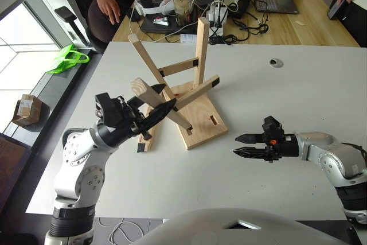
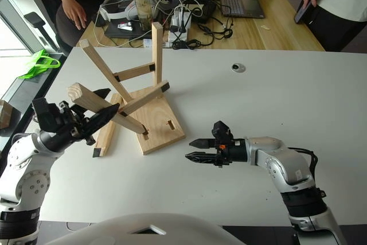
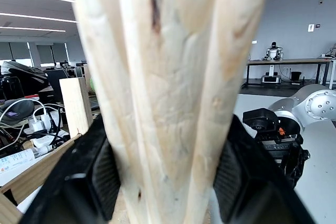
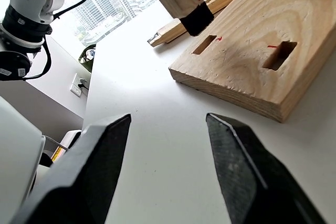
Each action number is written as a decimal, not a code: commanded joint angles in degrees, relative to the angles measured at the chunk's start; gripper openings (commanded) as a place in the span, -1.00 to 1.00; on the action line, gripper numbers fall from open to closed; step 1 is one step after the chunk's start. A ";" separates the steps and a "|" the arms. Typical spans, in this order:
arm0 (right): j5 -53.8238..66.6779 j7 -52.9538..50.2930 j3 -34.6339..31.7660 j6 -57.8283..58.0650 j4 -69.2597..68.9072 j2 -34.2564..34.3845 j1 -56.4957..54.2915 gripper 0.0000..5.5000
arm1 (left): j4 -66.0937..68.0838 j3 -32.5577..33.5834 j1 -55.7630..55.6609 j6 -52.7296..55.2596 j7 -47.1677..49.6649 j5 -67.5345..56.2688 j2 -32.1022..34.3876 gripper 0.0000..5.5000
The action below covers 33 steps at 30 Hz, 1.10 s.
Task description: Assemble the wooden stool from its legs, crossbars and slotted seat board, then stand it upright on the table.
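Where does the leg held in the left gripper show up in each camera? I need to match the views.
Left eye view: the leg is left of centre, slanting down toward the seat board.
Right eye view: same slant, farther left.
Left wrist view: up the middle, clamped in the left gripper.
Right wrist view: its black-tipped end, at the top, near a slot.
Shared landmark: the open right gripper.
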 commanded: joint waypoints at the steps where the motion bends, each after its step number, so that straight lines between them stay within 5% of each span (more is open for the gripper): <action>1: 0.05 -0.22 -0.12 -0.32 -0.65 -0.29 0.00 -0.02 | 0.12 -0.78 1.56 -0.86 -2.13 3.39 0.75 -0.24; 20: 0.24 0.18 -0.10 0.39 -0.69 -0.83 -0.35 -0.02 | 2.13 -5.25 2.33 -8.45 -4.34 11.75 -0.80 -0.24; 33: -0.09 -0.59 0.04 -0.20 -0.38 0.14 -0.26 -0.02 | 8.24 -2.74 -5.42 1.65 1.94 10.62 0.28 -0.24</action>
